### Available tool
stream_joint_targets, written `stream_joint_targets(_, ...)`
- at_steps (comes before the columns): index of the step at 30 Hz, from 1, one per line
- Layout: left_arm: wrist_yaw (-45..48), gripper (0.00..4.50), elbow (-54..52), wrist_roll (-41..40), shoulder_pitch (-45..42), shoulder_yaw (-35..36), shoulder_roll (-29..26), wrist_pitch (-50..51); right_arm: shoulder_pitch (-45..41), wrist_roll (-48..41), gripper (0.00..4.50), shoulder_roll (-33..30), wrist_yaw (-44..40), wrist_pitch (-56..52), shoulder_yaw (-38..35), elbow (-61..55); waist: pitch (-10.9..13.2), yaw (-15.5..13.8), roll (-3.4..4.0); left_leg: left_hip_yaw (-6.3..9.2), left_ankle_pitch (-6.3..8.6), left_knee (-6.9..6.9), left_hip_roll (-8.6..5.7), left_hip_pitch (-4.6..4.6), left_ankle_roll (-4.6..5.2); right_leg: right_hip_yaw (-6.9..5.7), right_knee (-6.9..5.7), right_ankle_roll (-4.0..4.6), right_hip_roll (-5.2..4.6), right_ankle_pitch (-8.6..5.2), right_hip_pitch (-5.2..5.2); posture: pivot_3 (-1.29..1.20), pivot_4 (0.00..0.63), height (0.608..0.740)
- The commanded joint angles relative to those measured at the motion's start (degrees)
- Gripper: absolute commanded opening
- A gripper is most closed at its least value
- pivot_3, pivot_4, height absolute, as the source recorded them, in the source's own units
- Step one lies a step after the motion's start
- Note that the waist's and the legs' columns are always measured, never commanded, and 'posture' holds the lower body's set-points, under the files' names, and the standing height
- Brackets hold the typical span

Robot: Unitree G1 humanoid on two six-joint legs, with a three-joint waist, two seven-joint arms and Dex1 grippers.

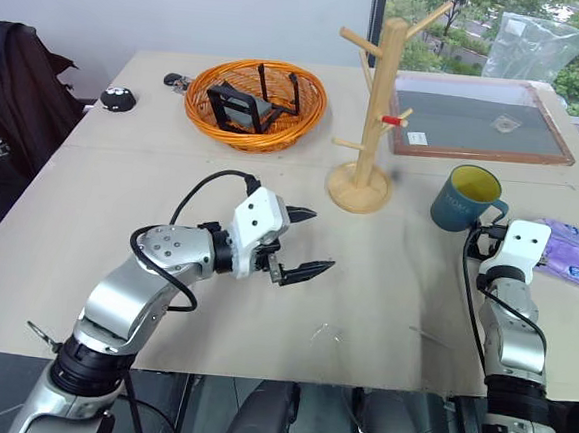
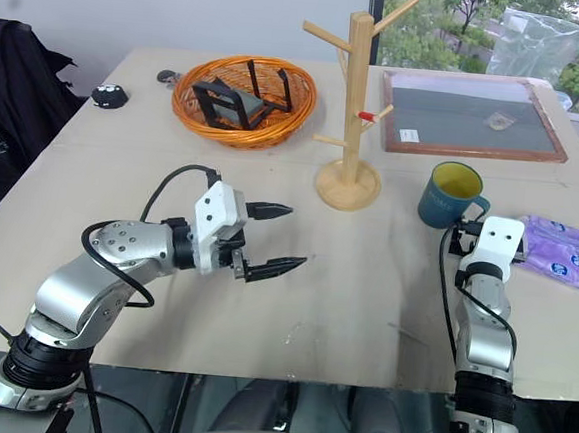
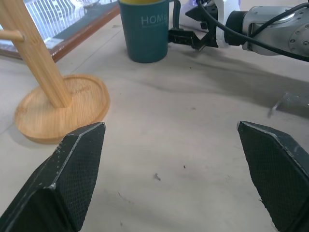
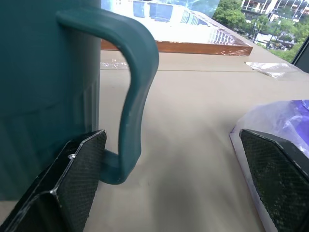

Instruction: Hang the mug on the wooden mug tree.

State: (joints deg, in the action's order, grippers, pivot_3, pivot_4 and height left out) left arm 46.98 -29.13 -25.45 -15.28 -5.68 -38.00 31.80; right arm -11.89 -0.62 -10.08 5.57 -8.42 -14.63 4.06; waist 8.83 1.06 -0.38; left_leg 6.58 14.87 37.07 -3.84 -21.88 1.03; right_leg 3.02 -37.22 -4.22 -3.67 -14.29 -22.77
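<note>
The dark teal mug [image 1: 466, 198] with a yellow inside stands upright on the table, right of the wooden mug tree [image 1: 378, 113]. Its loop handle [image 4: 130, 96] points toward my right gripper [image 4: 171, 135], whose jaws stand wide apart with the handle between them, close to one finger [image 4: 72, 183]. From the head view that gripper [image 1: 487, 232] sits right in front of the mug. My left gripper [image 1: 320, 241] hovers open and empty over the table's middle, in front of the tree's round base [image 3: 60, 108]. One peg of the tree is tipped red.
An orange wicker basket [image 1: 256, 104] holding black objects stands at the back left of the tree. A framed dark board [image 1: 478, 121] lies behind the mug. Purple packets [image 1: 572, 254] lie beside my right wrist. A small black object [image 1: 118, 99] sits at the far left.
</note>
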Motion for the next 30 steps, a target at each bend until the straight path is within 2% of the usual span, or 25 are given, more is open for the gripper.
stream_joint_targets(1,-0.8,4.5,-2.7,0.1,0.2,1.7,-0.2,-1.1,-0.4,-0.6,2.69,-0.6,-0.1,1.7,-0.7,-0.3,0.0,0.0,0.0,0.0,0.0,0.0,0.0,0.0,0.0,0.0,0.0,0.0,0.0,0.0,0.0,0.0,0.15,0.74)
stream_joint_targets(3,-1.1,4.5,-2.7,0.1,0.3,1.8,-0.1,-1.2,-0.5,-1.1,1.69,-0.7,-0.8,2.3,-0.7,0.0,0.0,0.0,0.0,0.0,0.0,0.0,0.0,0.0,0.0,0.0,0.0,0.0,0.0,0.0,0.0,0.0,0.15,0.74)
stream_joint_targets(4,-1.1,4.5,-2.8,0.1,0.4,1.9,-0.2,-1.2,-0.6,-1.4,1.33,-0.9,-1.5,2.5,-0.6,-0.1,0.0,0.0,0.0,0.0,0.0,0.0,0.0,0.0,0.0,0.0,0.0,0.0,0.0,0.0,0.0,0.0,0.15,0.74)
stream_joint_targets(6,-1.3,4.5,-3.0,0.1,0.6,2.0,-0.3,-1.2,-0.7,-1.7,0.22,-1.3,-2.3,3.0,-0.6,0.0,0.0,0.0,0.0,0.0,0.0,0.0,0.0,0.0,0.0,0.0,0.0,0.0,0.0,0.0,0.0,0.0,0.15,0.74)
stream_joint_targets(7,-1.4,4.5,-2.9,0.1,0.6,2.0,-0.3,-1.3,-0.8,-2.0,0.07,-1.7,-3.0,3.3,-0.8,0.2,0.0,0.0,0.0,-0.01,0.0,0.0,0.0,0.0,0.0,0.0,0.0,0.0,0.0,0.0,0.0,0.0,0.15,0.74)
stream_joint_targets(14,-1.6,4.5,-1.7,0.0,1.3,3.3,1.0,-3.7,-2.3,-6.3,0.07,-7.1,-11.9,4.8,-1.0,-0.4,0.0,0.0,0.0,-0.01,0.0,0.01,0.0,0.0,0.01,0.0,0.0,0.0,0.0,0.0,0.01,0.0,0.15,0.74)
stream_joint_targets(24,-1.1,4.5,0.6,-0.1,2.7,4.4,2.1,-6.6,-6.2,-15.4,0.07,-15.7,-28.2,-1.3,0.0,-3.5,0.0,-0.1,-0.01,-0.03,0.02,0.01,0.02,-0.01,0.04,0.01,0.01,0.0,0.0,0.0,0.01,0.0,0.15,0.74)
stream_joint_targets(27,-2.0,4.5,0.5,-3.2,3.1,7.4,4.6,-7.0,-7.5,-18.8,0.07,-18.8,-34.3,-5.8,1.2,-7.1,0.0,-0.2,0.0,-0.02,0.02,0.02,0.02,-0.05,0.04,0.0,0.05,0.0,-0.02,0.0,0.01,0.0,0.15,0.74)
stream_joint_targets(30,-1.8,4.5,-0.4,-10.5,4.6,12.6,7.6,-6.8,-10.6,-22.3,0.07,-23.8,-41.4,-11.6,3.4,-11.2,0.1,0.0,0.03,-0.03,0.02,0.05,0.02,-0.07,0.04,0.01,0.06,-0.01,-0.04,0.01,0.0,0.0,0.15,0.74)
